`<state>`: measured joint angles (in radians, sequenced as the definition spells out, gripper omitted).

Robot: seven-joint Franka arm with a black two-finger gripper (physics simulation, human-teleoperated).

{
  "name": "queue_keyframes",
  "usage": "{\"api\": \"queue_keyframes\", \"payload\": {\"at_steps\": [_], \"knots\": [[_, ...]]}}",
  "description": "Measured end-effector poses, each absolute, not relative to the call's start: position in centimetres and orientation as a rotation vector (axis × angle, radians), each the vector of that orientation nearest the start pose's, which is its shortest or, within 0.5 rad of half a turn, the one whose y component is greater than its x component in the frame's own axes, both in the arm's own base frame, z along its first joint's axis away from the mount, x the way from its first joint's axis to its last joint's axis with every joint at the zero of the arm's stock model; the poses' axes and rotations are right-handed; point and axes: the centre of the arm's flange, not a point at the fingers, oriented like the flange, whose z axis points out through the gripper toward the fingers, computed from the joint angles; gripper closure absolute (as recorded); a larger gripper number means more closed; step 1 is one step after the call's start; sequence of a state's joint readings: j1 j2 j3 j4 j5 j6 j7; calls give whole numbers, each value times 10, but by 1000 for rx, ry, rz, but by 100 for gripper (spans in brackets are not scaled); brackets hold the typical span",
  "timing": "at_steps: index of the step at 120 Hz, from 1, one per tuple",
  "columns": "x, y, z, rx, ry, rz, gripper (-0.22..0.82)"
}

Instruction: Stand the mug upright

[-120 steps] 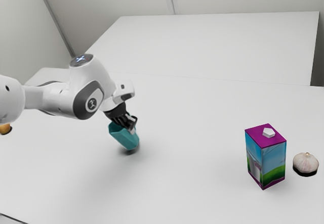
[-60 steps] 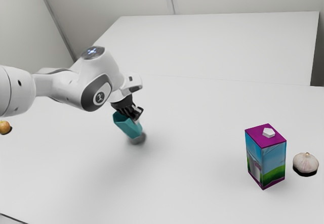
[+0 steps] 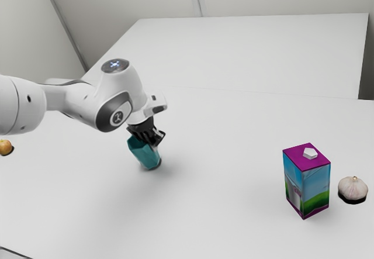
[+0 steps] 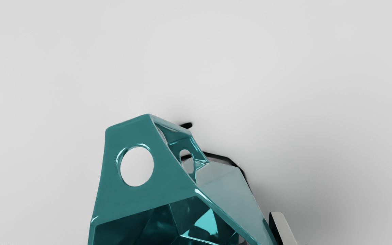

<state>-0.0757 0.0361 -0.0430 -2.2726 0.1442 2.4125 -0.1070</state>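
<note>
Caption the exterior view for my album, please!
Gripper holding a tilted teal mug, a carton standing beside garlic.

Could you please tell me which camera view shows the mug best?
The wrist view shows the mug best: it looks into the open mouth from close by and shows the round hole beside it. The exterior view shows the mug from farther off, as a teal body leaning beneath the gripper.
</note>
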Motion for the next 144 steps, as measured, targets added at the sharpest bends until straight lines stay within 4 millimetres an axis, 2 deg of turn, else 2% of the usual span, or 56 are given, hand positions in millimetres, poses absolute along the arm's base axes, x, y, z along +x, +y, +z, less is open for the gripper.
{"api": "queue_keyframes", "payload": {"at_steps": [9,28,40,54,70,81,89,103,110,125,144], "knots": [[528,-65,351,-3045,167,-174,75],[528,-68,350,-3052,160,-169,41],[527,-68,353,-3055,152,-175,25],[526,-66,374,-3055,138,-230,15],[527,-65,394,-3057,121,-285,8],[562,-70,422,-3058,119,-311,5],[579,-72,453,-3082,105,-323,4],[573,-70,537,-3128,108,-369,2],[571,-67,564,-3141,123,-351,2],[574,-42,583,-3157,129,-241,1],[568,-2,593,-3164,111,-134,0]]}}
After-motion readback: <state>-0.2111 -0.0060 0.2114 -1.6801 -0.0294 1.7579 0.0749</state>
